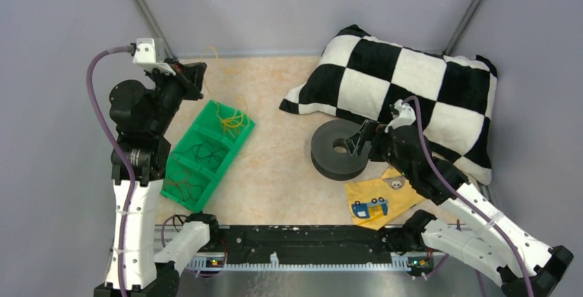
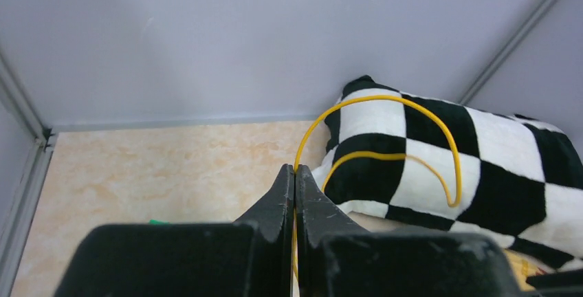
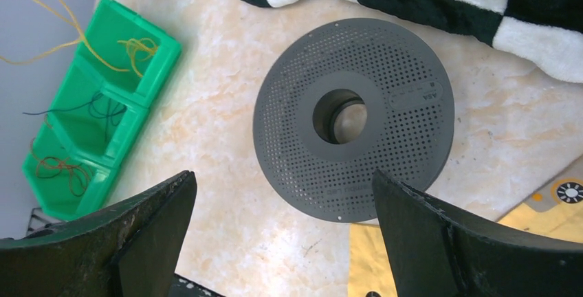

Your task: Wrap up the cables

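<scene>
Left gripper (image 1: 194, 77) is clenched on the yellow wire (image 2: 392, 97); in the left wrist view the fingers are pressed together with the strand pinched between them and a loose loop springing out ahead. It is raised over the far-left part of the table (image 1: 282, 173). Right gripper (image 3: 283, 183) is spread wide, holding nothing, and hovers above the spool (image 3: 354, 118).

Progress: early, I'd say.
- Done: one end of the wire is picked.
- Not done: no wire shows on the spool in either view. It lies flat just in front of the checkered pillow (image 1: 405, 97), well apart from the left gripper.
- Left, as I read it: get the strand across to the spool and wind it. The other wires follow if they count too.

Containers: one green bin (image 1: 199, 126), three compartments in a row.
- Far compartment: the rest of the yellow wire, a loose tangle with a strand rising out toward the left gripper.
- Middle: thin dark wire (image 3: 103, 108), loosely looped.
- Near: reddish wire (image 3: 58, 170), small coil.
</scene>
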`<move>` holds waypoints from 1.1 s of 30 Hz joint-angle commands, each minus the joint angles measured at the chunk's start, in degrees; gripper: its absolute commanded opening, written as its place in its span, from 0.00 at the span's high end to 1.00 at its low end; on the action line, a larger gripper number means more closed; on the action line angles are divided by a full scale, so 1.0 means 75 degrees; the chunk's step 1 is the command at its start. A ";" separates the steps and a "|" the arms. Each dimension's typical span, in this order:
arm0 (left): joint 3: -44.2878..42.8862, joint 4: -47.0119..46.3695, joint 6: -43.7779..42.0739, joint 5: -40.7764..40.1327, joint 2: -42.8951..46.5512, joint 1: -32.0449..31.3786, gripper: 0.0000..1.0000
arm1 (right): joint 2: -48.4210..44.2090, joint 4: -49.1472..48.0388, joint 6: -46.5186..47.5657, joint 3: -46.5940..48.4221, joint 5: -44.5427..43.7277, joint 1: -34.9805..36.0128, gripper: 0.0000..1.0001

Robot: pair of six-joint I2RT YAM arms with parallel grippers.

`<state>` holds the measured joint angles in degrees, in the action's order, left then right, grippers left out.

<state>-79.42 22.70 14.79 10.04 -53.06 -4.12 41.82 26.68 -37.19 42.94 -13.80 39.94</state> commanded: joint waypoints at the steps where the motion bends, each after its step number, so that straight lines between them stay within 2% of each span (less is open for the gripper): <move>1: -0.0058 -0.0139 -0.0329 0.1436 0.0022 -0.0001 1.00 | -0.0325 -0.0323 -0.0060 0.0528 0.0297 -0.0041 0.01; 6: -0.0918 0.0262 -0.0331 0.2252 -0.0284 -0.0001 1.00 | -0.0171 -0.0415 -0.0004 0.0761 0.0679 -0.0051 0.01; 10: -0.0964 0.0038 -0.0122 0.2746 -0.0265 -0.0001 1.00 | -0.0035 -0.0713 -0.0094 0.0665 0.1023 -0.0049 0.01; 17: -0.0609 -0.0944 0.0867 0.5190 -0.0358 -0.0001 1.00 | 0.0170 -0.2067 -0.0110 0.0393 0.2180 0.0073 0.01; 20: 0.0415 -0.1877 0.1089 0.6465 -0.0236 -0.0001 1.00 | 0.0198 -0.2870 -0.0049 0.0148 0.2269 0.0411 0.01; 23: 0.1670 -0.2353 0.1548 0.6612 -0.0188 -0.0118 1.00 | 0.0394 -0.3321 -0.0018 -0.0029 0.2276 0.0619 0.01; 27: 0.2900 -0.3336 0.2212 0.6211 -0.0182 -0.0528 1.00 | 0.0679 -0.3495 0.0081 -0.0179 0.2467 0.0777 0.01; 31: 0.3235 -0.3623 0.2746 0.5722 -0.0534 -0.1082 1.00 | 0.0719 -0.4093 0.0363 -0.0434 0.2993 0.0887 0.01; 33: 0.2804 -0.2590 0.2600 0.4949 -0.0846 -0.1494 1.00 | 0.0683 -0.4299 0.0735 -0.0571 0.2859 0.1132 0.03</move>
<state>-54.52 3.51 31.70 53.45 -57.87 -11.07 47.44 1.67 -36.25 39.68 5.74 45.89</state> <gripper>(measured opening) 0.007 0.984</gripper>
